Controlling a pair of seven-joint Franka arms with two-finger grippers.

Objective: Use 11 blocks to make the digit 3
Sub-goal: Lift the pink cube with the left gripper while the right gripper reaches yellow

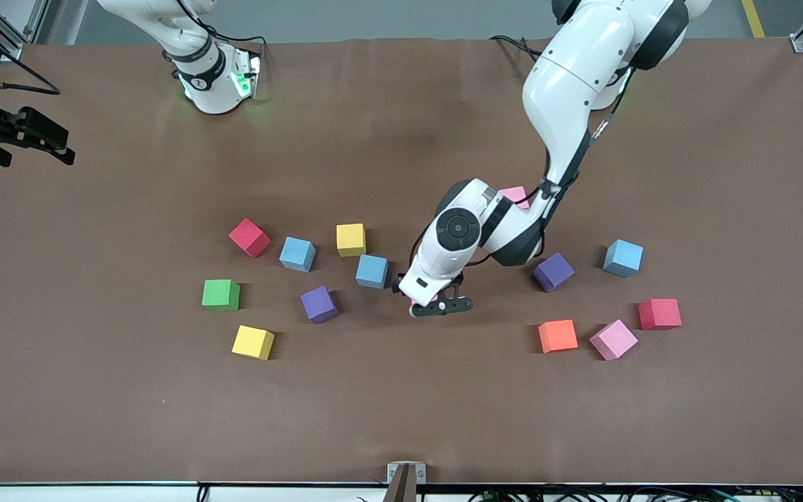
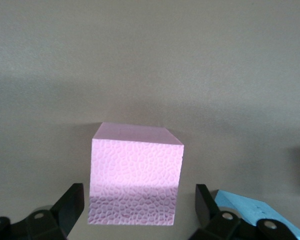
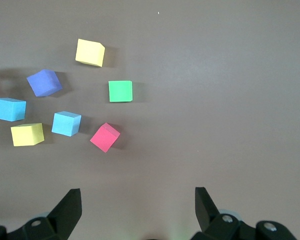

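Observation:
My left gripper (image 1: 436, 304) is down at the table's middle, open, with a finger on either side of a pink block (image 2: 136, 175) and a small gap at each side. A light blue block (image 1: 372, 271) sits just beside it. The other blocks lie scattered and apart, and no digit 3 shows. Toward the right arm's end are red (image 1: 249, 238), light blue (image 1: 297, 254), yellow (image 1: 350, 239), purple (image 1: 318, 304) and yellow (image 1: 253, 342). Toward the left arm's end are purple (image 1: 553, 272), light blue (image 1: 623, 258), red (image 1: 659, 314), orange (image 1: 557, 336) and pink (image 1: 613, 339). My right gripper (image 1: 53, 143) waits open and empty.
A green cube (image 1: 220, 294) stands among the blocks toward the right arm's end. Another pink block (image 1: 513, 195) is half hidden by the left arm's wrist. The right gripper hangs over the table's edge at the right arm's end.

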